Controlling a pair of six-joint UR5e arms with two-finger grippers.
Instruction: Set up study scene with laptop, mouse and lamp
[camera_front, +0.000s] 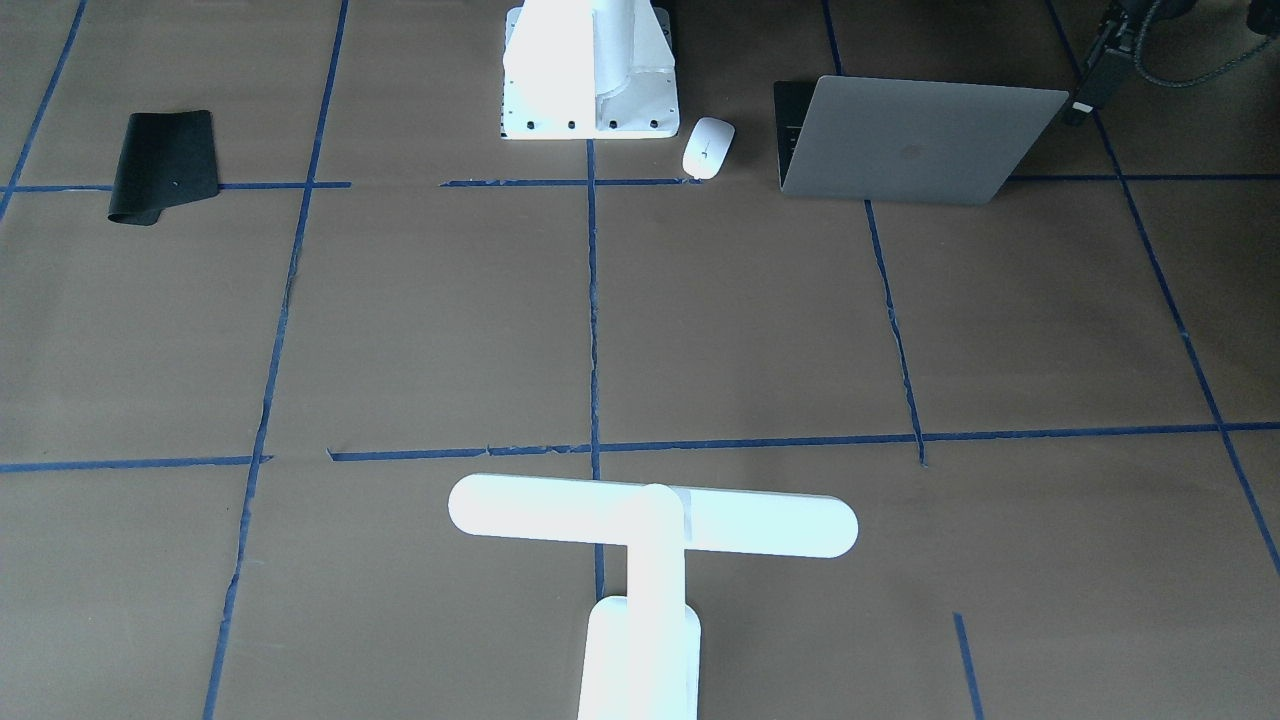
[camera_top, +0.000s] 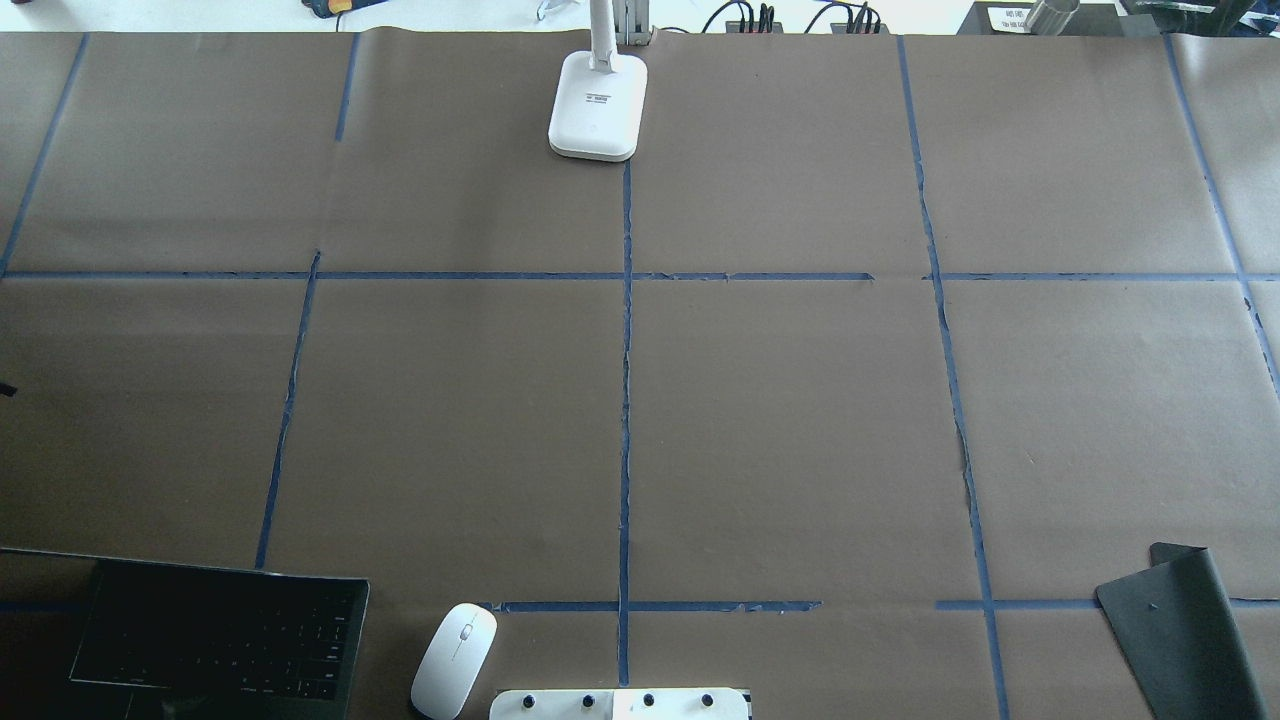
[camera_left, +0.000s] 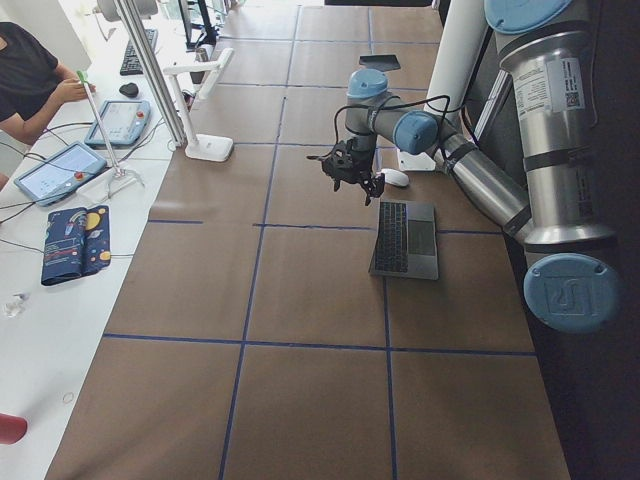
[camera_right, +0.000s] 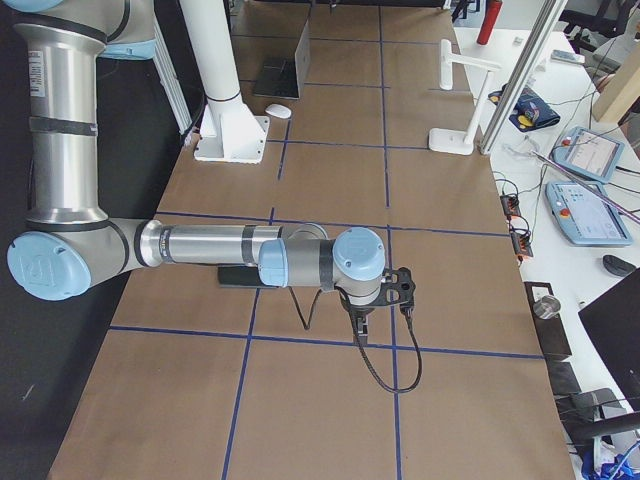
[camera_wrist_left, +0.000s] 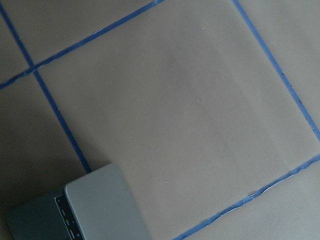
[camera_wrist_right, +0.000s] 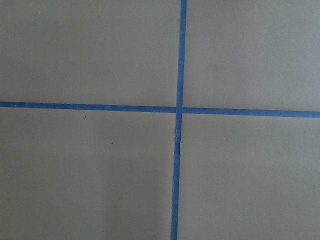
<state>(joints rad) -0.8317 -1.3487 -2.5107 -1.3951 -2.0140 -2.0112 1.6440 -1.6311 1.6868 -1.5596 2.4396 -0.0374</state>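
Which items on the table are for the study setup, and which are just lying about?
For the job: laptop, mouse, lamp.
Lying about: black mat, white robot mount.

Laptop (camera_front: 915, 135) – thin space-grey notebook, open, on the robot's left at the robot-side edge of the desk (camera_front: 760, 320). Lid is raised and tilted, its logo side facing the operators' side. Dark keys and large trackpad face the robot.

Mouse (camera_front: 708, 147) – small white oval with a thin dark line at one end. It lies flat on the desk just beside the laptop, toward desk centre, not touching it.

Lamp (camera_front: 650, 520) – white, T-shaped, upright on its rounded rectangular base at the operators'-side edge, mid-desk. The bar runs crosswise, along the desk's length. Well apart from laptop and mouse.
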